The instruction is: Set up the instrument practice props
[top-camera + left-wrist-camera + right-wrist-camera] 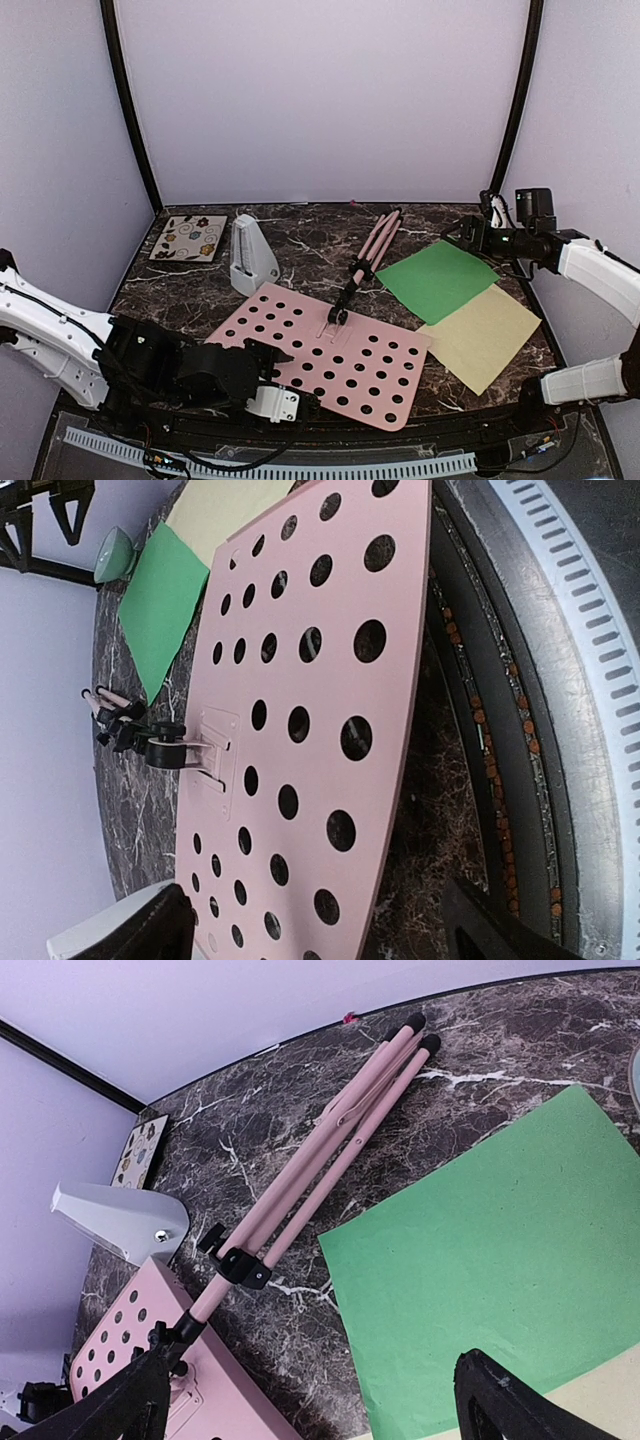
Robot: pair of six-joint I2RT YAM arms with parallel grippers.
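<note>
Pink stand [335,690], one; metronome [250,260], one; green sheet [440,278], yellow sheet [485,335]: two.

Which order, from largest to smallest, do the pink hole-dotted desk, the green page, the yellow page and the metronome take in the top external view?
1. pink hole-dotted desk
2. green page and yellow page: these look alike, and green overlaps yellow, so they are not ranked.
3. metronome

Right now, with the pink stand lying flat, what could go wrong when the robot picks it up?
The pink music stand lies close to the upright metronome, so lifting it might knock that over. Its folded legs lie beside the green page and could drag it.
</note>
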